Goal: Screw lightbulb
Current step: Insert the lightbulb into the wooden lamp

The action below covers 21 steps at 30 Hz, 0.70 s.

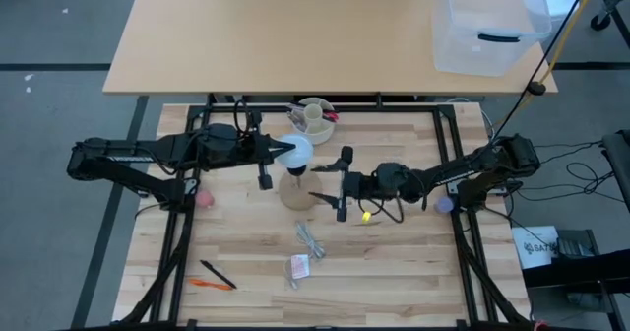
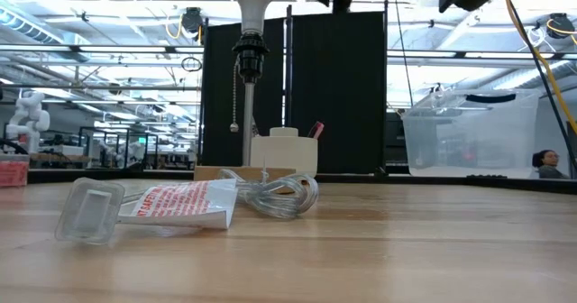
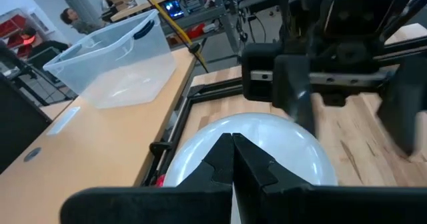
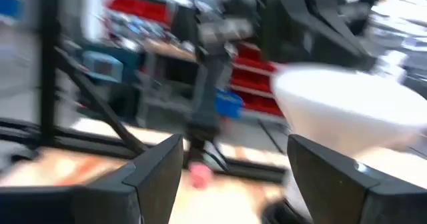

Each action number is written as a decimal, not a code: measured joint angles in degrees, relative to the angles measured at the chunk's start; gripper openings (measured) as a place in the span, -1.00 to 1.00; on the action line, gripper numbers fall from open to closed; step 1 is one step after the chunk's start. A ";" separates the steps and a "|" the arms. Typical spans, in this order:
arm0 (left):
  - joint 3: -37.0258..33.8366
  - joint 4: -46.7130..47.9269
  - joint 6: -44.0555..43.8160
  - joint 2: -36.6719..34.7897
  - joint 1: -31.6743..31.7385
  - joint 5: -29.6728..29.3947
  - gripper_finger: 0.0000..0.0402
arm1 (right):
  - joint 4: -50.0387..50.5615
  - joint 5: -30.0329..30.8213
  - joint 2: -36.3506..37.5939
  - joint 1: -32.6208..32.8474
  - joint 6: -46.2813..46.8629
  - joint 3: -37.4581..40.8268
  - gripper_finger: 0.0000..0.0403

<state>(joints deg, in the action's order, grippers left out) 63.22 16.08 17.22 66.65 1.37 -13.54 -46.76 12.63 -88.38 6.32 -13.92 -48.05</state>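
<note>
Nearest the front edge of the desk [image 1: 394, 272], toward its left corner, an orange pen [image 1: 209, 284] and a black pen [image 1: 217, 273] are seen lying crossed. Just in from the front edge, near the middle, a small plastic packet [image 1: 299, 266] with red print is laid flat, and a coil of clear cable [image 1: 310, 237] is found just behind it; in the low view the packet [image 2: 180, 204] and the cable [image 2: 275, 195] are seen touching.

At the middle of the desk the tan wooden lamp base [image 1: 295, 191] is stood upright. The lightbulb [image 1: 294, 152] is held directly above it; in the low view its neck [image 2: 250, 10] is seen set into the black socket [image 2: 249, 46], from which a pull chain [image 2: 236, 96] hangs.

The left claw [image 1: 279, 154] is reached in from the left edge and is placed at the bulb; in the left wrist view its fingers [image 3: 250, 161] are seen pressed together in front of the white dome [image 3: 293, 147], so a grip on the bulb cannot be confirmed. The right claw [image 1: 337, 183] is reached in from the right edge, just beside the base, with its fingers [image 4: 157, 171] spread wide and nothing between them.

Beyond the bulb, at the back edge, a cream cup [image 1: 315, 117] holding pens is placed. Farther off, a clear plastic bin [image 1: 487, 26] is rested on a second desk.
</note>
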 joint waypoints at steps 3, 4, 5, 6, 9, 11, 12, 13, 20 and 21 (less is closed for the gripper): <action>0.00 -0.10 0.00 0.00 0.00 0.00 -1.00 | -1.06 3.97 0.00 -0.35 -0.50 0.00 0.30; 0.00 -0.07 -0.02 0.00 0.00 0.00 -1.00 | -2.45 4.71 0.00 -0.50 -0.88 0.00 0.30; 0.00 -0.09 -0.06 0.00 -0.03 0.00 -1.00 | -3.87 5.55 0.00 -0.65 -1.60 0.00 0.30; 0.00 -0.13 -0.14 0.00 -0.04 0.01 -1.00 | -4.94 6.32 0.07 -0.70 -2.41 0.00 0.30; 0.00 -0.07 -0.17 0.00 -0.04 0.02 -1.00 | -5.40 6.81 0.91 -0.89 -3.93 -0.04 0.30; 0.00 -0.13 -0.17 0.00 -0.04 0.02 -1.00 | -5.15 6.70 1.03 -1.11 -4.04 -0.58 0.30; 0.00 -0.10 -0.16 0.00 -0.04 0.02 -1.00 | -4.36 6.70 1.03 -1.28 -4.44 -1.01 0.30; 0.00 -0.07 -0.14 0.00 -0.04 0.02 -1.00 | -3.34 6.68 1.03 -1.45 -4.74 -1.67 0.30; 0.00 0.00 -0.12 0.00 -0.64 -0.21 -1.00 | 7.02 6.57 1.10 -2.99 -2.38 -7.28 0.30; 0.00 0.12 -0.12 -0.01 -0.63 -0.20 -1.00 | 7.93 6.71 1.11 -2.99 -1.93 -7.69 0.30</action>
<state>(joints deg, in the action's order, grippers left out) 63.22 16.20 17.10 66.64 0.73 -13.74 -38.83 19.35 -87.26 3.33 -15.84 -55.74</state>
